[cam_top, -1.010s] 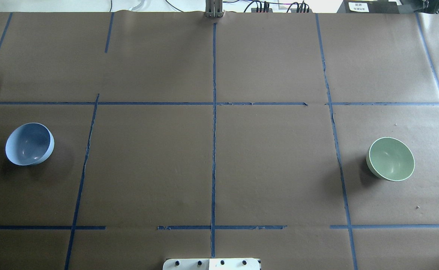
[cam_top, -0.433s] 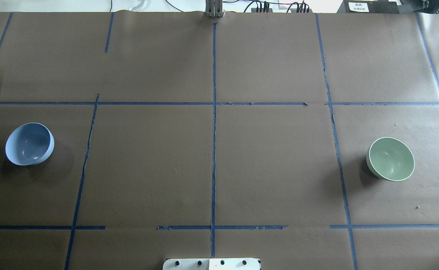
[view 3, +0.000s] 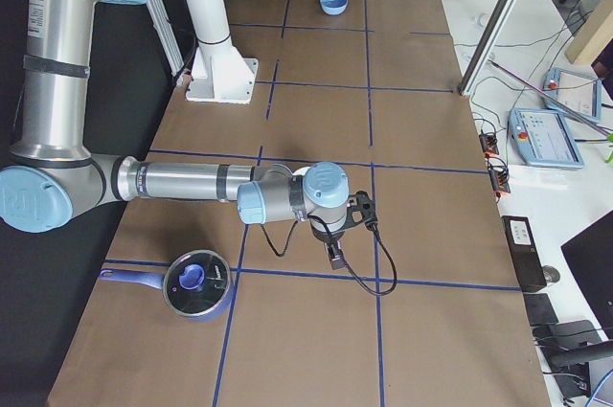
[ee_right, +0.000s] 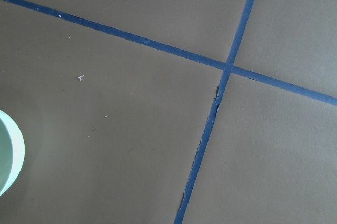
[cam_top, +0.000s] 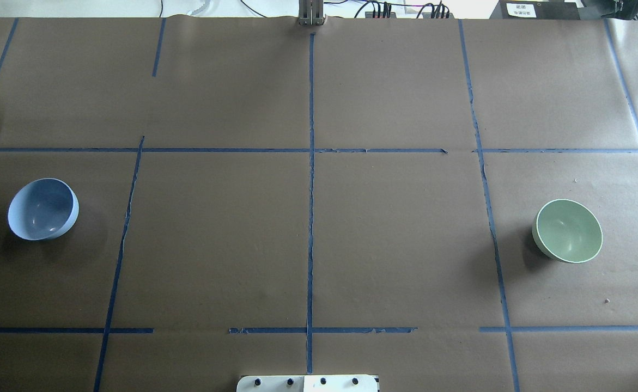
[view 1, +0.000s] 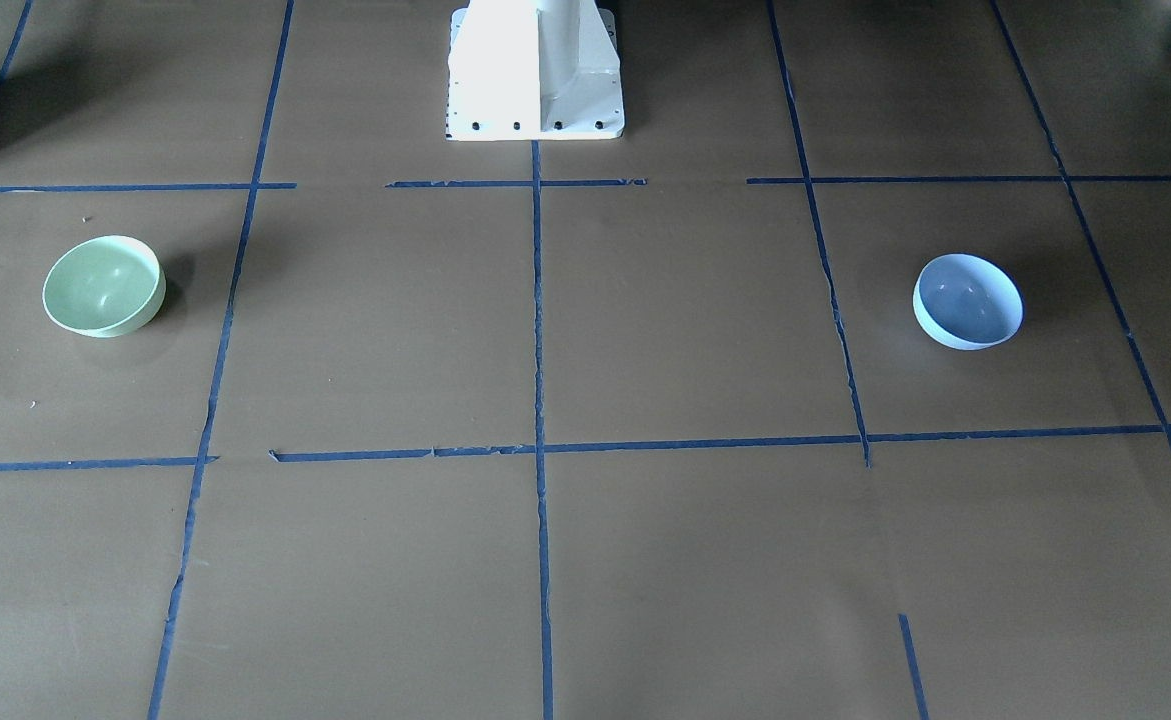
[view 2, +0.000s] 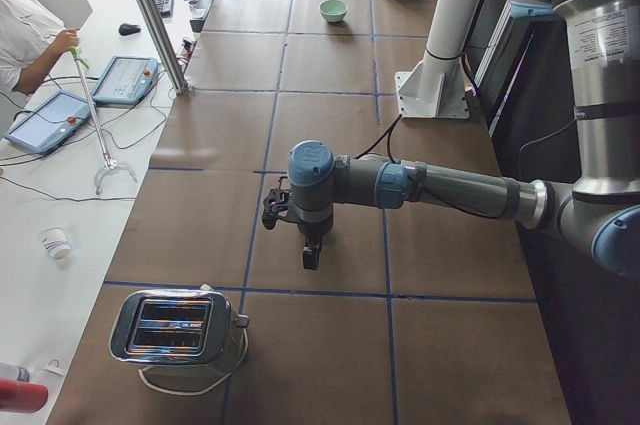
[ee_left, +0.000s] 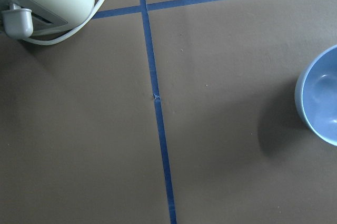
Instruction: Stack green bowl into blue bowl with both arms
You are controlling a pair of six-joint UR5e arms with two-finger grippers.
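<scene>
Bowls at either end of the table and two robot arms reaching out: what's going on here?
Nothing is being handled yet. The green bowl and the blue bowl sit upright, far apart on the table; the green one is meant to go inside the blue. The left arm hangs over the table by the blue bowl, the right arm by the green. The left claw and right claw touch nothing; whether they are open can't be told.
</scene>
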